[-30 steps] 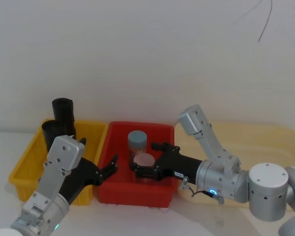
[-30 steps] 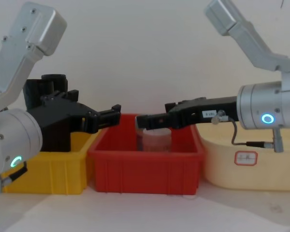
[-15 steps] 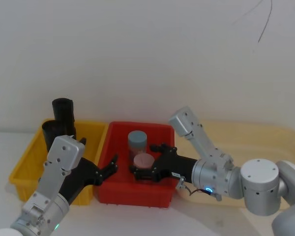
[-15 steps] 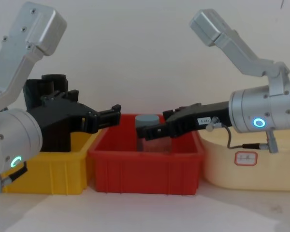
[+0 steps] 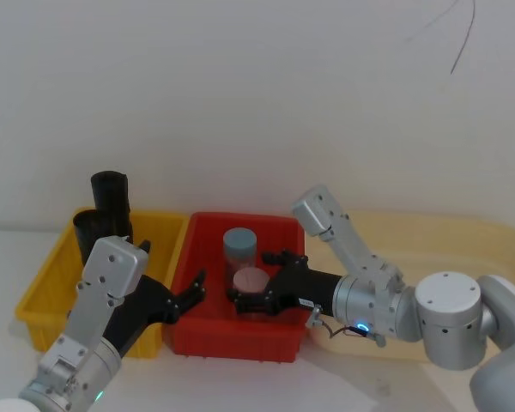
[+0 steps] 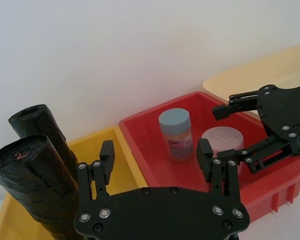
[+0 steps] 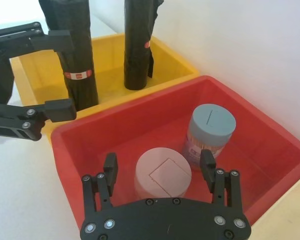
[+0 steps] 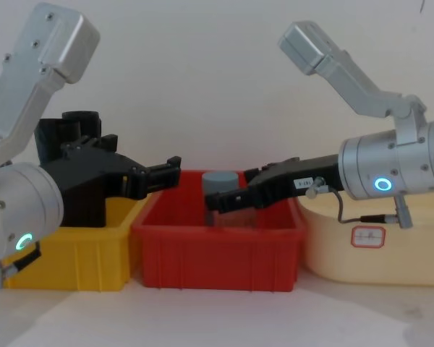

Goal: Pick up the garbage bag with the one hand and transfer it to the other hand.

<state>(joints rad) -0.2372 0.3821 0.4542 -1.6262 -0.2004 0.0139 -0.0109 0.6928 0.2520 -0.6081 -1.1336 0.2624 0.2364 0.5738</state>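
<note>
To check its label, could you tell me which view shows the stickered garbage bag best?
The right wrist view: the garbage bag stands upright in the yellow bin, sticker showing. The left wrist view shows its top and side, the head view its upper part, the chest view little behind the left gripper.

The right wrist view's edge is cutting off the bag's top; its sticker is showing print too small to read. The bin is hiding the jar's base.
</note>
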